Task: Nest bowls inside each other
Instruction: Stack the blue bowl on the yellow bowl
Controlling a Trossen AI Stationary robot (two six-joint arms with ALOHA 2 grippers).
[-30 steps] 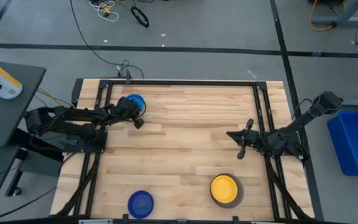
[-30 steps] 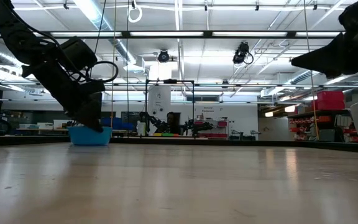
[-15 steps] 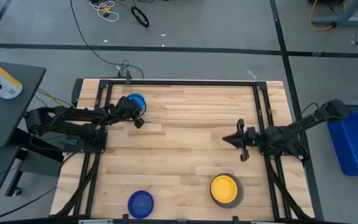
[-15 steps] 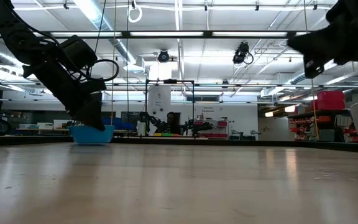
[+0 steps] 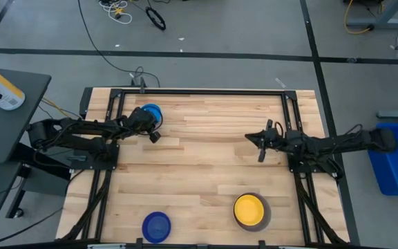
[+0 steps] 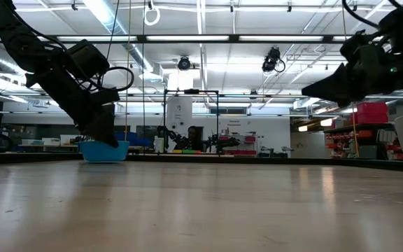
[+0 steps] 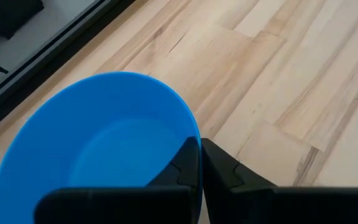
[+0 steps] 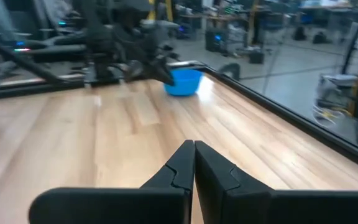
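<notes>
Pale wood tabletop (image 5: 206,159) under workshop strip lights; my left pincer (image 5: 151,126) grips the light blue bowl's (image 7: 98,143) rim, right pincer (image 5: 262,140) closed, empty.

I see the middle of the desk (image 5: 206,131) lying bare and open to pass. Obstacles sit at the edges: light blue bowl (image 5: 148,114) far-left, dark blue bowl (image 5: 156,225) and yellow bowl (image 5: 249,208) along the near edge.
</notes>
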